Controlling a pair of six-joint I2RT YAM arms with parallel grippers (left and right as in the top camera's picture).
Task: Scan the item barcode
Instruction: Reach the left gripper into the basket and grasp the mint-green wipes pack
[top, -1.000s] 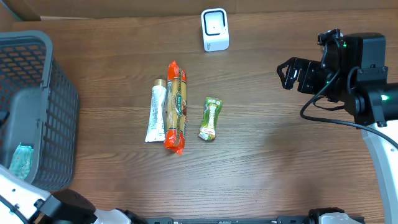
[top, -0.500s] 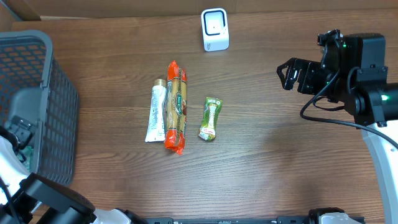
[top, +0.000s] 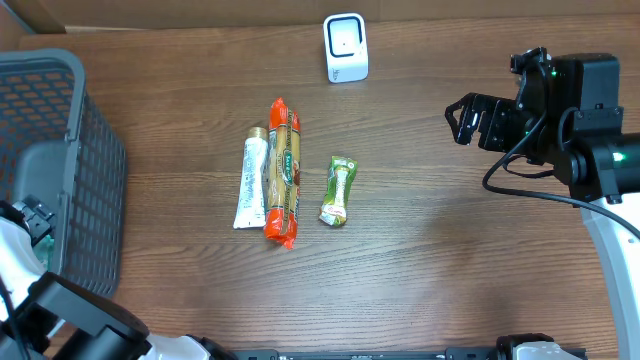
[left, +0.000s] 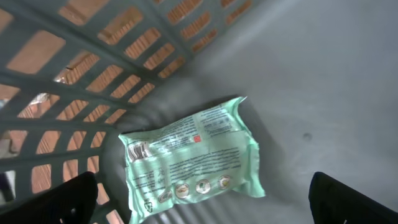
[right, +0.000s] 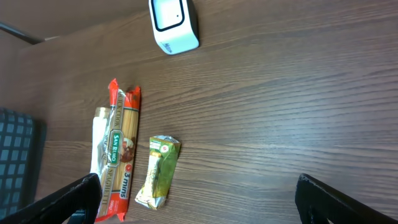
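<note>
"Where's the item?"
"I see the green packet (left: 189, 155) lying flat on the basket (left: 323, 74) floor by the mesh wall, just below my left gripper (left: 208, 202). Its 2 fingers are spread wide, gripping nothing."
"And the right?"
"My right gripper (right: 208, 202) is spread wide and empty, well apart from the scanner (right: 174, 25)."

Overhead looks straight down at the bench (top: 450, 280); right wrist shares its scanner (top: 346, 47) (obliquely); left wrist closely faces the basket (left: 323, 68).
</note>
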